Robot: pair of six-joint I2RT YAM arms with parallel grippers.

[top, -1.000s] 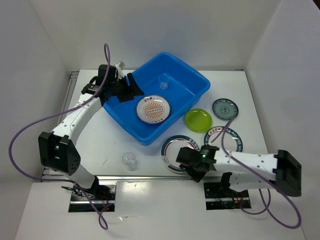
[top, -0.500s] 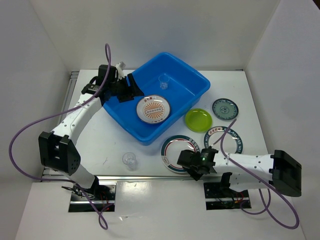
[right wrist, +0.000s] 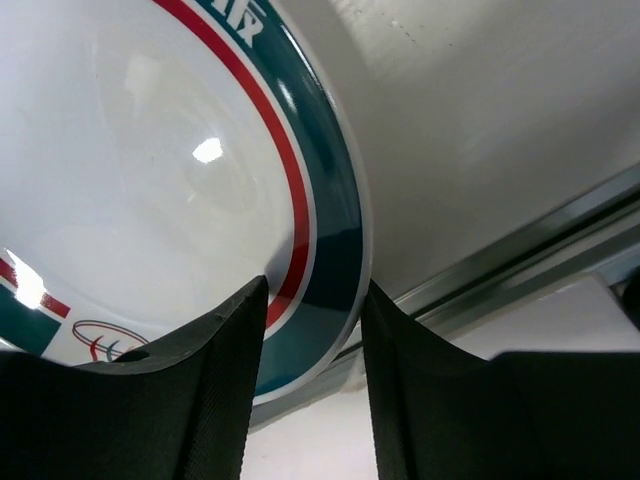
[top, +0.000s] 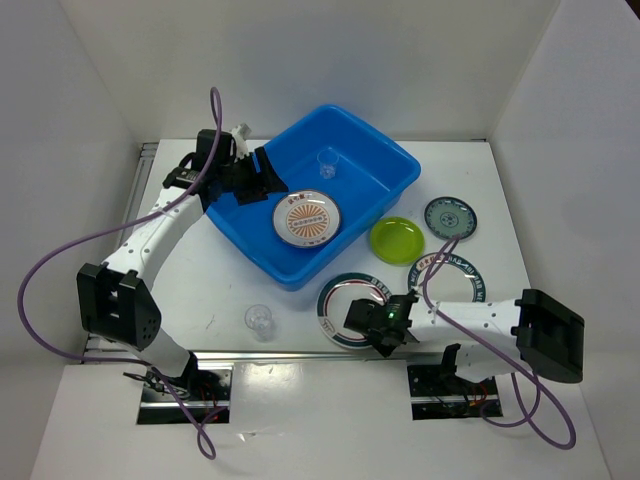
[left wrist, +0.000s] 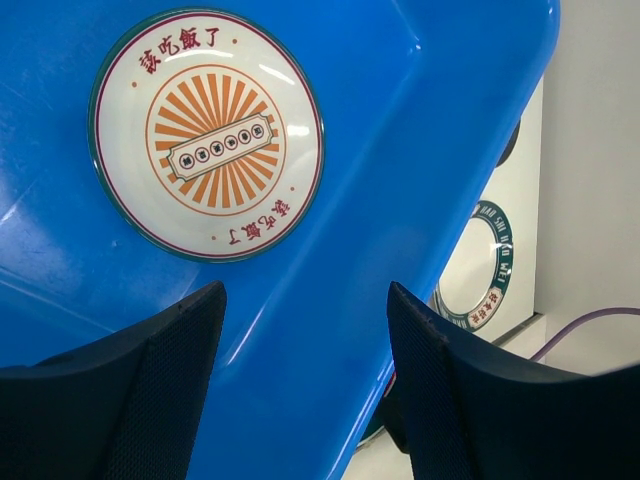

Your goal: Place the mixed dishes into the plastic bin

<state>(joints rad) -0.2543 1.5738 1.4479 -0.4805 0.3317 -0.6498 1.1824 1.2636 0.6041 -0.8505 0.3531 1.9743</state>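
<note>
The blue plastic bin (top: 372,160) holds the orange-sunburst plate (top: 306,220) and a clear cup (top: 326,165). My left gripper (top: 262,180) is open at the bin's left rim. In the left wrist view its jaws (left wrist: 305,290) span the blue wall (left wrist: 400,150) below the sunburst plate (left wrist: 207,135). My right gripper (top: 365,320) is closing on the near rim of a teal-and-red-rimmed plate (top: 345,295). In the right wrist view (right wrist: 315,290), one finger lies on the plate's face (right wrist: 200,180) and the other outside its rim.
The lime-green plate (top: 397,239), the dark teal saucer (top: 450,217) and the second teal-and-red-rimmed plate (top: 462,275) lie right of the bin. A clear cup (top: 259,320) stands near the table's front edge. White walls enclose the table.
My right gripper has moved left onto the plate's near rim, and the plate has shifted slightly left. The left arm has not moved.
</note>
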